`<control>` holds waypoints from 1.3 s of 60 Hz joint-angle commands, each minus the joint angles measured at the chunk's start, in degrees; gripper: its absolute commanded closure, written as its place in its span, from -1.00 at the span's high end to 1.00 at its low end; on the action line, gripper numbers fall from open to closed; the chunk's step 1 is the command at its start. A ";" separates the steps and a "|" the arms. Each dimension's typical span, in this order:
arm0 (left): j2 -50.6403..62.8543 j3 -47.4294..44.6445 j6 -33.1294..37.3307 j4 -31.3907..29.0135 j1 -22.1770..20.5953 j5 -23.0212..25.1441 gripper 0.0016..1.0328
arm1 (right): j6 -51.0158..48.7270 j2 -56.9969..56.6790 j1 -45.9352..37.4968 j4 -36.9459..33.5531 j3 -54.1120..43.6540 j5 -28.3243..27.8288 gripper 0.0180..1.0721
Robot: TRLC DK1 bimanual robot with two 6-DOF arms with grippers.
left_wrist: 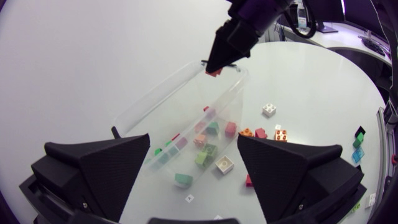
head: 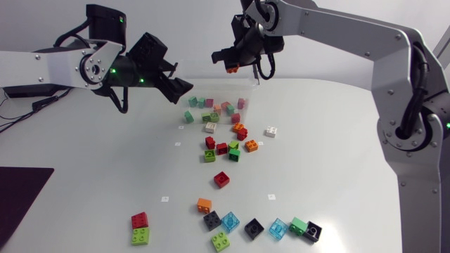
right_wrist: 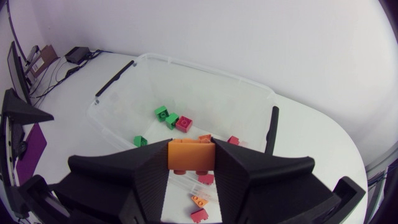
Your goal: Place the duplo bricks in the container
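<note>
Right tool (head: 230,63) is hanging above the container (right_wrist: 205,70), its fingers pressing an orange brick (right_wrist: 191,155) from both sides. In the right wrist view the brick is lining up over the container's near wall rather than its middle. In the left wrist view the same tool is sitting over one end of the tub, close to the rim.

Left tool (left_wrist: 193,146) is hovering beside the container with its fingers spread wide and gripping nothing.

A few sorted bricks (right_wrist: 171,118), green, red and pink, are lying on the container floor. Many loose bricks (head: 222,178) are lying on the desk (head: 337,140), some just beside the tub and a row of others well apart from it.

Judged step: drop-off of the orange brick, with most of the task remaining.

Risks as I am reading them:
- Letting go this near the wall is risking a clip on the rim, with the brick tumbling back onto the desk.
- The tool is sitting well above the floor of the tub, so a drop from there is risking a bounce off the bricks below.
- The walls are clear and hard to pick out from overhead, which is making the offset hard to judge.
- Both tools are working near the same tub, so a reach by either arm is risking contact.
</note>
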 commanded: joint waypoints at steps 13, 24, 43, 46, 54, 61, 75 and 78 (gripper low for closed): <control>-1.28 -4.70 3.14 -1.12 -1.34 1.59 0.90 | 1.22 7.96 0.30 -5.31 9.74 0.14 0.78; -0.49 -6.99 7.98 -3.58 -3.10 3.17 0.90 | 0.60 4.09 -0.49 -7.15 8.51 0.23 0.90; 7.95 -6.99 17.12 -6.30 -5.20 4.66 0.89 | -2.21 -11.55 -4.53 -2.32 -8.10 -1.44 0.90; 8.91 -7.43 18.70 -6.48 -5.29 4.75 0.89 | -2.65 -13.84 -5.15 -1.26 -10.92 -1.79 0.90; 12.69 -7.52 23.27 -7.89 -4.59 4.84 0.88 | -4.32 -20.87 -7.70 1.90 -20.67 -3.72 0.90; 15.86 -7.08 25.20 -8.50 -4.33 5.01 0.87 | -5.55 -25.88 -10.95 5.06 -29.81 -5.83 0.90; 19.64 -6.46 25.91 -8.50 -6.44 5.19 0.86 | -8.45 -29.66 -15.78 9.55 -41.85 -8.73 0.90; 20.16 -6.20 25.73 -8.50 -7.14 5.19 0.86 | -9.24 -29.75 -16.31 9.90 -43.52 -9.35 0.90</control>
